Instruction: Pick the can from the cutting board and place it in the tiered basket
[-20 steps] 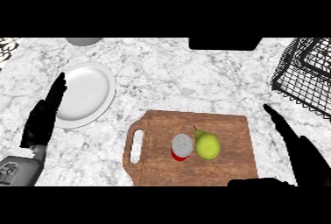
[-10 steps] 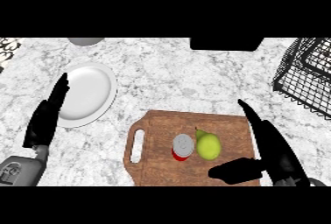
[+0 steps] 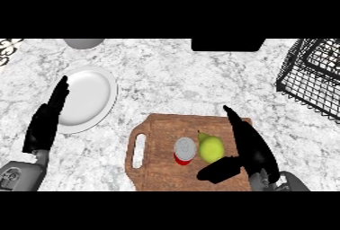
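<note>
Red can [image 3: 185,151] with silver top stands upright.

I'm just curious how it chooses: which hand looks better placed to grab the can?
The right hand, probably. It is open over the cutting board, beside the pear next to the can. The left hand rests by the plate, off the board.

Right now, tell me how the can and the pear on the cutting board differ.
The can is red with a grey lid; the pear is yellow-green. The can shows a round flat top; the pear narrows to a stem. The pear lies nearer the right hand; the can is nearer the board's handle slot. Both sit side by side on the cutting board.
</note>
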